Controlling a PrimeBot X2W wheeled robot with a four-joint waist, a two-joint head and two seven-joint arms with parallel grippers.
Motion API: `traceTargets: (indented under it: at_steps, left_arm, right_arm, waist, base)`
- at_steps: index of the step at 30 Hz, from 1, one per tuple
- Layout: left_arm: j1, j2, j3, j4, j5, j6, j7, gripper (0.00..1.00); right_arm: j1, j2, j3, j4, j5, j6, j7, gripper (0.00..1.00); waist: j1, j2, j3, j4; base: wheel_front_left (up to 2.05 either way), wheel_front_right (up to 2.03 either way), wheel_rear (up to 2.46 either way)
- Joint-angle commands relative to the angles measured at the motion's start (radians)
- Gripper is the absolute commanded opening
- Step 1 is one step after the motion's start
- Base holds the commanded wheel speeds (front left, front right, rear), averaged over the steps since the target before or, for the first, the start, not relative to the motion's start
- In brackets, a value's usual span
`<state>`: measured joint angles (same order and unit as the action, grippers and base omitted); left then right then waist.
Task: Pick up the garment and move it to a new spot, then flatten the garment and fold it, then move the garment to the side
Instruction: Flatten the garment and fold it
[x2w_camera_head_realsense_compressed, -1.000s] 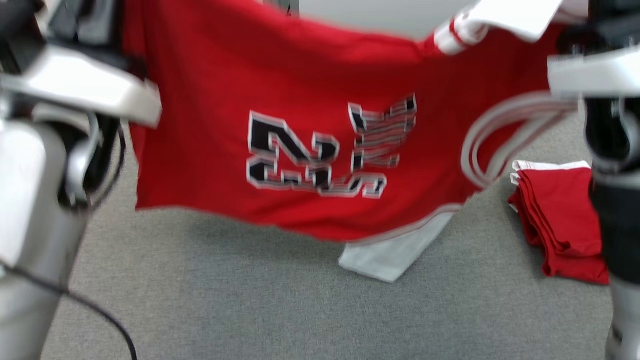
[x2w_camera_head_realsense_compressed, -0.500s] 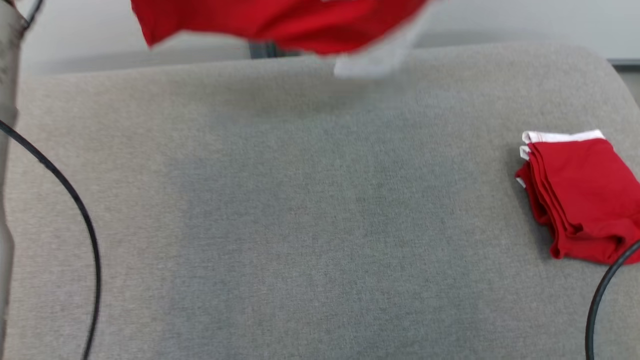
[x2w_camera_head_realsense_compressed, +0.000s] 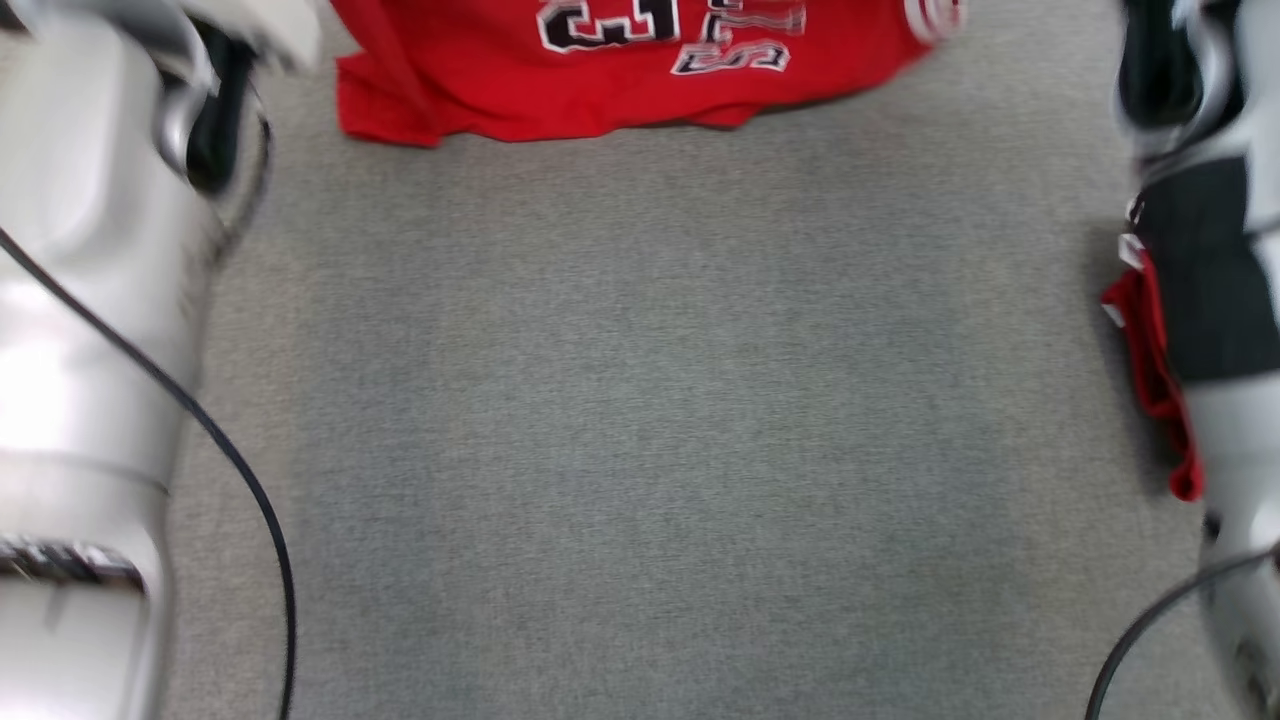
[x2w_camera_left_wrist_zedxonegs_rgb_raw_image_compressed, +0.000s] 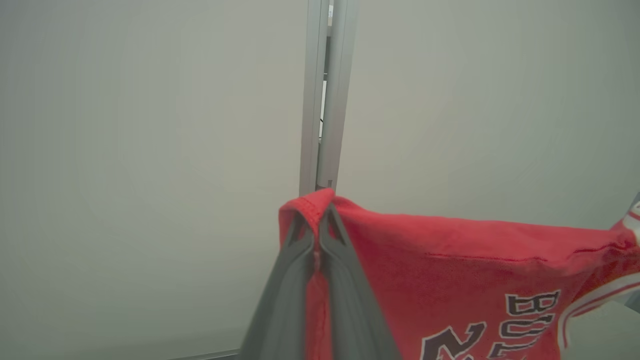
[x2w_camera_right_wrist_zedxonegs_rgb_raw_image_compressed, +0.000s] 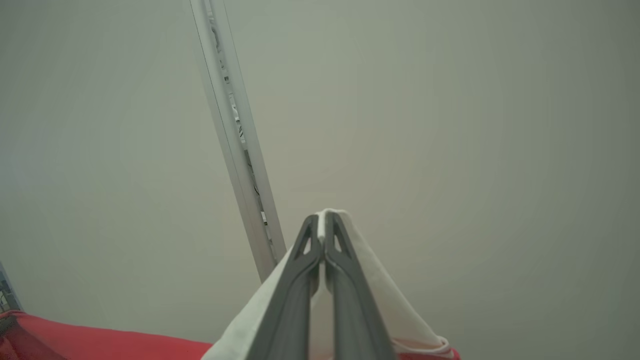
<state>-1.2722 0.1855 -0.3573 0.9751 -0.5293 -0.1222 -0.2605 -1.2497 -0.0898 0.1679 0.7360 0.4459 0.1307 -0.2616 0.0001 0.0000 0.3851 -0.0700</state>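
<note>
Left gripper (x2w_camera_left_wrist_zedxonegs_rgb_raw_image_compressed: 317, 222): clamped tight on a red corner of the jersey (x2w_camera_left_wrist_zedxonegs_rgb_raw_image_compressed: 450, 260), which hangs away to its right. Right gripper (x2w_camera_right_wrist_zedxonegs_rgb_raw_image_compressed: 324, 225): likewise closed, gripping a white part of the same jersey. The jersey spans between both grippers; its lower edge lies bunched on the far part of the grey worktop (x2w_camera_head_realsense_compressed: 640, 400).

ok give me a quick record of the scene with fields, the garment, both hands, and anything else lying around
garment: red jersey with black-and-white lettering, top held up, lower edge seemingly bunched on the grey fabric surface
left hand: shut on a red edge of the jersey
right hand: shut on white fabric, apparently part of the same jersey
other item: folded red garment at the right, partly behind the right arm
background: metal post against a pale wall
</note>
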Motion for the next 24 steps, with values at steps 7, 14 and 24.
traceTargets:
  at_steps: [7, 14, 24]
  left_arm:
    - [0.413, -0.015, 0.082, -0.329, 0.074, 0.074, -0.003, 0.0]
    - [0.789, 0.013, 0.083, -0.575, 0.091, 0.106, 0.007, 0.0]
    - [1.171, 0.09, 0.1, -0.853, 0.026, 0.175, 0.166, 0.0]
  right_arm:
    - [0.412, -0.022, 0.024, -0.237, 0.138, 0.0, -0.005, 0.0]
    - [0.814, -0.011, -0.01, -0.409, 0.19, 0.0, -0.005, 0.0]
    - [1.224, 0.012, -0.069, -0.593, 0.172, 0.0, -0.004, 0.0]
  waist:
    - [-0.0001, 0.0, -0.025, 0.025]
    - [-0.0001, 0.0, -0.098, 0.032]
    - [-0.0001, 0.0, -0.202, 0.019]
  base:
    - [0.0, 0.0, 0.0]
    - [0.0, 0.0, 0.0]
    - [0.0, 0.0, 0.0]
